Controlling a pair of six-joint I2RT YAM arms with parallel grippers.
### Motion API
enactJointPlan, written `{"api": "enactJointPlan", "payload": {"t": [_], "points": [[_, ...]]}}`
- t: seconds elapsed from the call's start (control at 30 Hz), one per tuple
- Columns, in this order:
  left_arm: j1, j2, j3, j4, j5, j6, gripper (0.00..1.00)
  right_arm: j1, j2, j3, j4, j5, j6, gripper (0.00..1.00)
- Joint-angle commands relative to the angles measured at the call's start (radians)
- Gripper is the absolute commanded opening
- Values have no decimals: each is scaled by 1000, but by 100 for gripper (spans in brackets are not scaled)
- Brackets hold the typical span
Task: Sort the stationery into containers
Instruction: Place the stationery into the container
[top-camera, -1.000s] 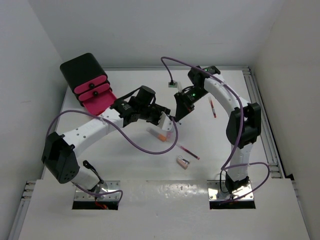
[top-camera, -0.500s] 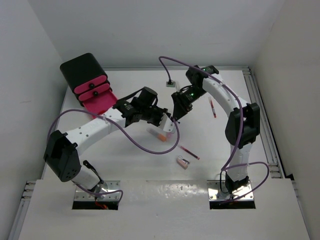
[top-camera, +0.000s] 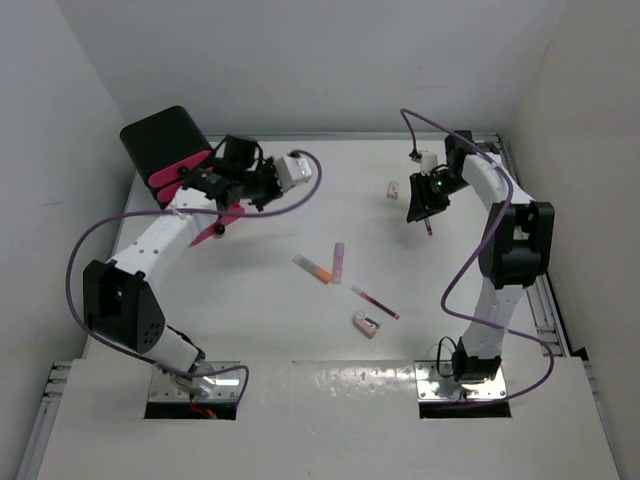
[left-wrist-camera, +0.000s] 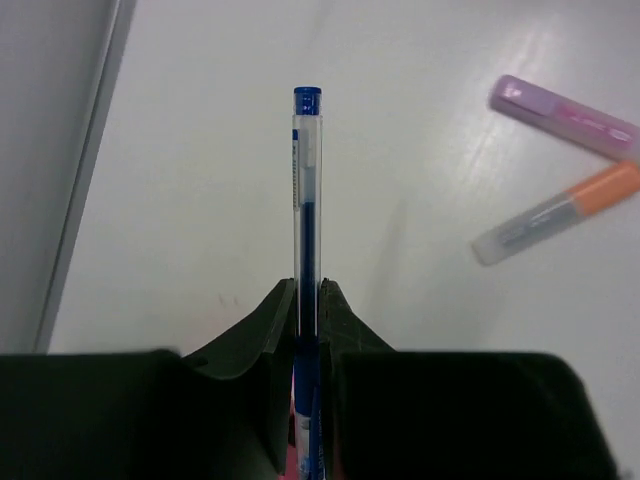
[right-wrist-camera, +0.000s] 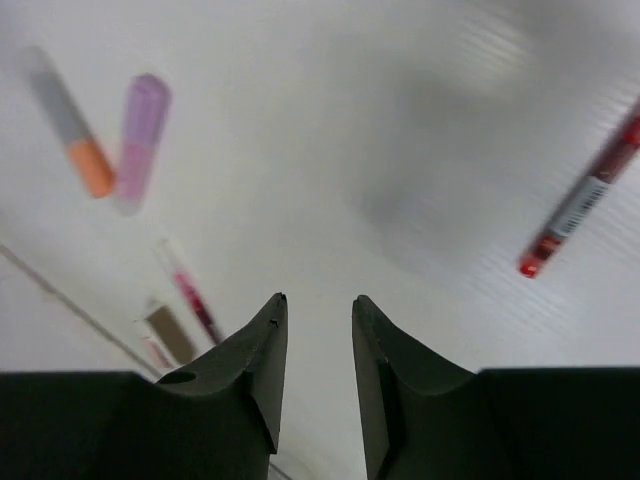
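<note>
My left gripper (left-wrist-camera: 308, 285) is shut on a blue pen (left-wrist-camera: 307, 200), which sticks straight out past the fingertips above the table. In the top view this gripper (top-camera: 290, 178) hangs just right of the black cabinet (top-camera: 160, 135) and its pink drawers (top-camera: 178, 170). The lowest drawer (top-camera: 205, 232) stands pulled out under the arm. My right gripper (right-wrist-camera: 318, 298) is open and holds nothing. It hovers at the far right (top-camera: 416, 212) beside a red pen (top-camera: 428, 224). A lilac marker (top-camera: 338, 262), an orange-and-white marker (top-camera: 313, 268), another red pen (top-camera: 375, 302) and a pinkish eraser (top-camera: 367, 324) lie mid-table.
A small white block (top-camera: 394, 188) lies left of the right gripper. Purple cables loop from both wrists above the table. A metal rail (top-camera: 525, 230) runs along the right edge, and walls close in the left, far and right sides.
The grippers met over the table's middle. The left one closed on the blue pen and swung back toward the cabinet. The right one opened and drew away to the far right.
</note>
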Motion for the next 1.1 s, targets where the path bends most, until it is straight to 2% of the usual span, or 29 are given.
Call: {"api": "enactJointPlan", "payload": {"t": [0.0,0.13,0.27,0.4,0.67,0.9,1.07], "points": [[98,54,116,-60,-38,-220,0,32,-32,-4,173,235,13,32],[230,92,170,-104,-31,-306,0,24,39,27,205,327,35,36],[296,105,162,-104,-54,-318,0,25,60,26,274,425,38,38],[343,114,151,-98,-68,-320,0,-7,106,65,274,481,30,37],[394,166,168,-96,-96,-258,0,-18,158,61,285,449,32,38],[475,254,237,-113,-53,-241,0,-16,207,82,279,430,44,37],[500,286,247,-113,-39,-211,0,-14,227,82,274,436,40,31]]}}
